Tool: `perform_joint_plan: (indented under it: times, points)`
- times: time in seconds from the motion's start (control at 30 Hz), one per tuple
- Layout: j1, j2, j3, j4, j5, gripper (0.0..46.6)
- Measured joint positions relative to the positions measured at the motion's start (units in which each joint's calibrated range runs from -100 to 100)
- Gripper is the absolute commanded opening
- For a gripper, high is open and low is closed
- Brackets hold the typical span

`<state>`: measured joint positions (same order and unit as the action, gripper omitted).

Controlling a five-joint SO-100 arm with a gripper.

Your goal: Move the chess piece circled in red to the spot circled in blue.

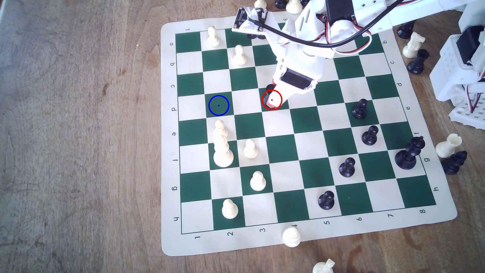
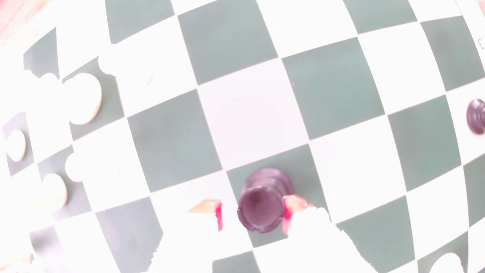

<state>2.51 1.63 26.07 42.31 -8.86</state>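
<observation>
Step in hand: the grasp, not yet closed

Black rook (image 2: 262, 207) stands upright on its green square, the one ringed red in the exterior view, roughly mid-board. In that view only a dark sliver of it (image 1: 269, 87) shows past the arm's white housing

Pincer (image 1: 271, 103) is down over that square. Wrist view puts the pincer (image 2: 252, 214) astride the rook's notched top: one red-tipped finger (image 2: 288, 210) touching or very nearly touching the rook's side, the other finger (image 2: 218, 215) standing off with a clear gap. So the jaws are parted, bracketing the piece, nothing gripped yet. Rook's base looks seated on the board

Blue-ringed target square (image 1: 219, 105) lies two squares toward the exterior view's left, same row, bare. The cream square between is also bare. A white pawn (image 1: 220, 127) sits on the square just below the target, with a tall white piece (image 1: 223, 152) in front of it

Next move, as I judge it: close on the rook's body, lift until the base is free of the board, carry straight along the row, and set down centred on the blue dot. Keep the descent off that near pawn
</observation>
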Motion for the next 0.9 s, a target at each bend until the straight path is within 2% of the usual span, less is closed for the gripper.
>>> perform_joint_plan:
  times: [0.17, 0.27, 0.3, 0.33, 0.37, 0.7, 0.9]
  points:
    - [0.74, 0.0, 0.0, -0.96, 0.0, 11.4]
    - [1.03, 0.0, 0.0, -1.51, 0.0, 8.2]
    - [1.03, 0.0, 0.0, -1.51, 0.0, 5.7]
    - [1.03, 0.0, 0.0, -1.51, 0.15, 1.0]
    - [1.03, 0.0, 0.0, -1.51, 0.44, 0.2]
    - [1.03, -0.08, 0.0, -0.4, 1.12, 0.2]
    - [1.03, -4.36, -2.26, 6.85, 1.12, 0.2]
